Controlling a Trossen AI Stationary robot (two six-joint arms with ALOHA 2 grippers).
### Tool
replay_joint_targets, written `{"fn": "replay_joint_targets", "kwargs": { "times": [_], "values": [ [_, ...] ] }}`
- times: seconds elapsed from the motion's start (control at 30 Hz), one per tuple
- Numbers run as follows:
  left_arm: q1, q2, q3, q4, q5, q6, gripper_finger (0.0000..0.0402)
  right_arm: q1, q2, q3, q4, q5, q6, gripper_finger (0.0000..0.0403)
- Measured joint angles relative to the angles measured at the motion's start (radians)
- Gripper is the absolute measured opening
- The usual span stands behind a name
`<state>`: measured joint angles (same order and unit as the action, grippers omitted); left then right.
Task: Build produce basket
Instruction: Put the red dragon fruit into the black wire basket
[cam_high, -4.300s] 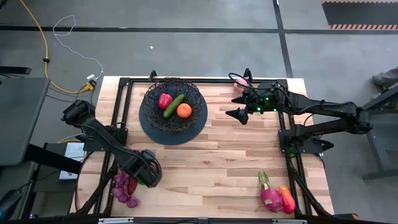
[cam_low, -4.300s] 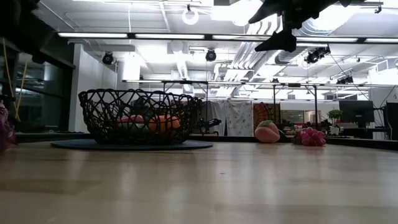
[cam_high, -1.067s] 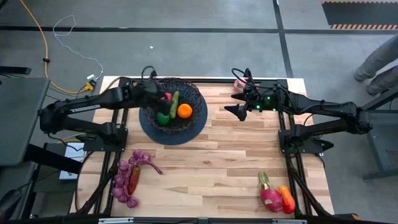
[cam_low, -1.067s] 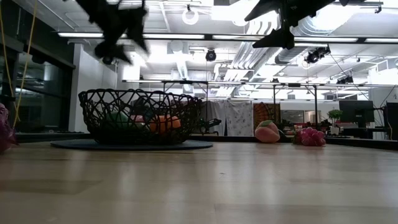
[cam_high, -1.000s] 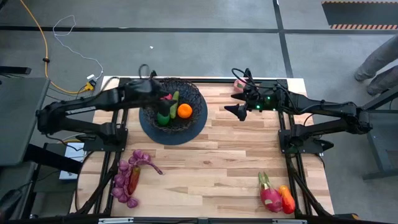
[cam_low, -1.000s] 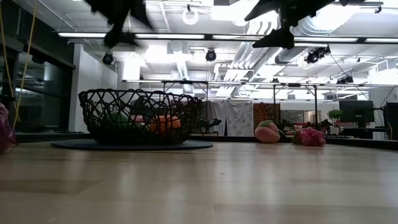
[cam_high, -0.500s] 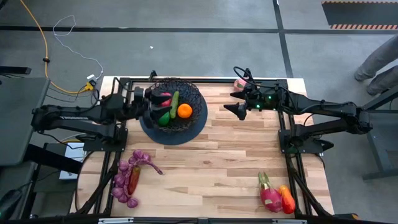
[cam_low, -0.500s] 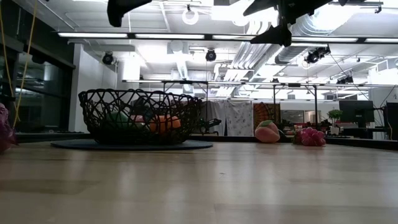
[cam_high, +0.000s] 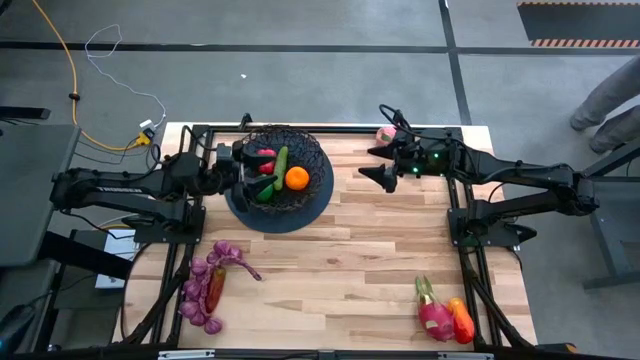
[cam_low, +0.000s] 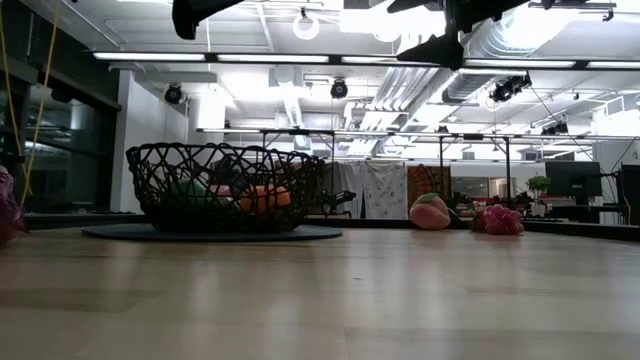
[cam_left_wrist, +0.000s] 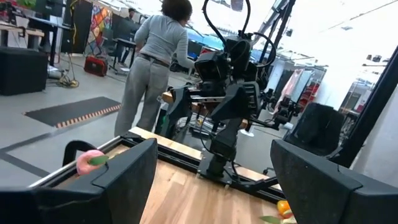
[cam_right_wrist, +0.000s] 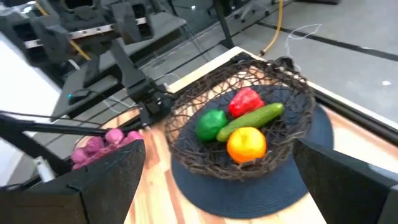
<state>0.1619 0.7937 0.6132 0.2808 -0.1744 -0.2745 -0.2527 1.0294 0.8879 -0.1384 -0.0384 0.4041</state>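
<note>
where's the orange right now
The orange sits inside the basket at the table's far left in the high view, just right of the cucumber; the right wrist view shows it in front of the cucumber and the red fruit.

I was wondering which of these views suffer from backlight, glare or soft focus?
Low view: bright ceiling lights silhouette both arms, and the near tabletop looks soft, while the large black openwork wire basket stays readable. Left wrist view: a blown-out bright background, with dark left gripper fingers. Right wrist view: slightly soft, yet the round orange fruit shows clearly. High view: evenly lit.
</note>
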Motion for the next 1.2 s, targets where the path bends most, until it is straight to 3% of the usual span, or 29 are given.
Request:
{"fn": "replay_joint_targets", "kwargs": {
  "times": [0.4, 0.6, 0.77, 0.87, 1.07, 1.2],
  "values": [
    [0.0, 0.0, 0.0, 0.001, -0.053, 0.046, 0.0303, 0.0, 0.0, 0.0, -0.011, -0.059, 0.108, 0.0398],
    [0.0, 0.0, 0.001, 0.001, -0.054, 0.042, 0.0303, 0.039, 0.0, 0.012, -0.275, -0.317, 0.375, 0.0398],
    [0.0, 0.0, 0.001, 0.001, -0.054, 0.042, 0.0303, 0.256, 0.004, 0.012, -0.672, -0.36, 0.582, 0.0398],
    [0.0, 0.0, 0.001, 0.001, -0.054, 0.042, 0.0303, 0.439, 0.009, 0.012, -0.842, -0.352, 0.823, 0.0398],
    [0.0, 0.0, 0.001, 0.001, -0.054, 0.04, 0.0303, 0.792, 0.03, 0.012, -0.864, -0.286, 1.409, 0.0398],
    [0.001, 0.0, 0.001, 0.001, -0.055, 0.042, 0.0303, 0.938, 0.094, 0.012, -0.85, -0.262, 1.654, 0.0398]
  ]
}}
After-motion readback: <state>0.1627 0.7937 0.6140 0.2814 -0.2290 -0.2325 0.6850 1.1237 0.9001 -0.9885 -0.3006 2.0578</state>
